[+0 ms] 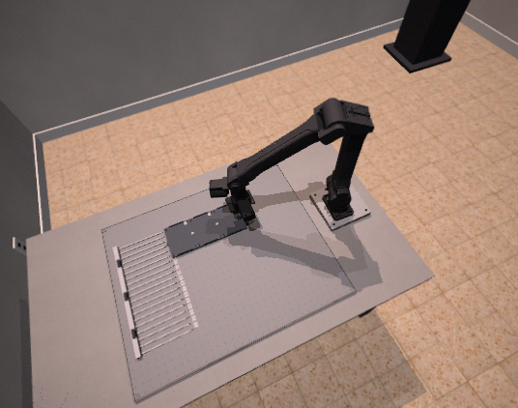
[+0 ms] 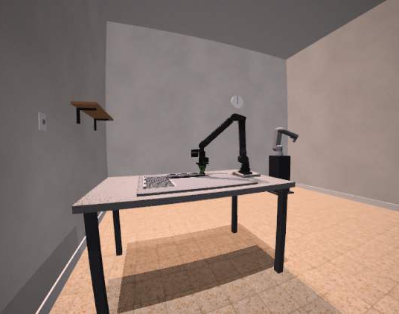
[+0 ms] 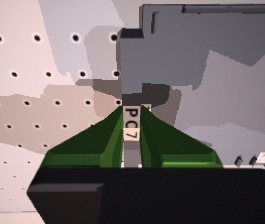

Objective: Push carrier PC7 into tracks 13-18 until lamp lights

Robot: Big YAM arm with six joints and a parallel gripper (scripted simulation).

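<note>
Grey table (image 1: 74,300) on tiled floor, perforated board (image 1: 258,285), carrier (image 1: 200,234) loose before the rails (image 1: 154,290), far end just at the ribs, gripper (image 3: 131,131) clamped on its PC7 handle (image 3: 131,131), second arm (image 2: 284,139) well aside.

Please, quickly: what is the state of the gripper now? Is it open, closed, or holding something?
Gripper: closed on the handle of carrier PC7, green fingers on both sides of it.
</note>
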